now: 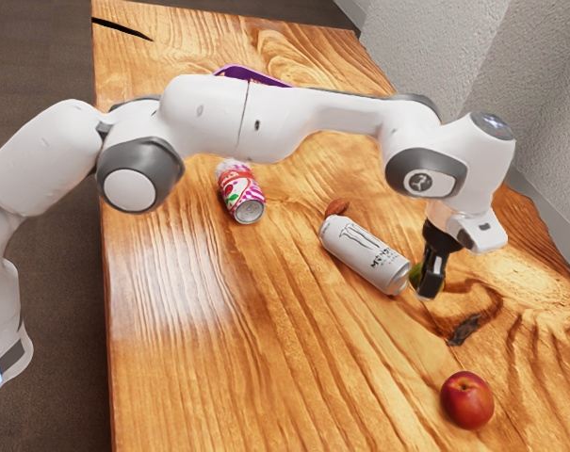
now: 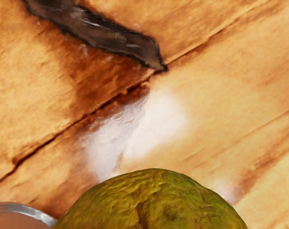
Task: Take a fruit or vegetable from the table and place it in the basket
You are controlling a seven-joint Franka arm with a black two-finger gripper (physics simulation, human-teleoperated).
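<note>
You seem to have only the approach done: the green fruit (image 1: 415, 275) is low at nine o'clock of your end effector (image 1: 430, 286) in the exterior view, whether gripped I cannot tell, and basketing it remains.

Hand (image 1: 430, 288) by green fruit (image 1: 415, 275), nr white can (image 1: 365, 254) on side; pink can (image 1: 238, 191) & red fruit (image 1: 467, 400) well apart.

The arm (image 1: 266, 118) is mostly covering the purple basket (image 1: 236, 71) well apart from the end effector (image 1: 431, 288), itself partly hiding the green fruit (image 1: 415, 274).
</note>
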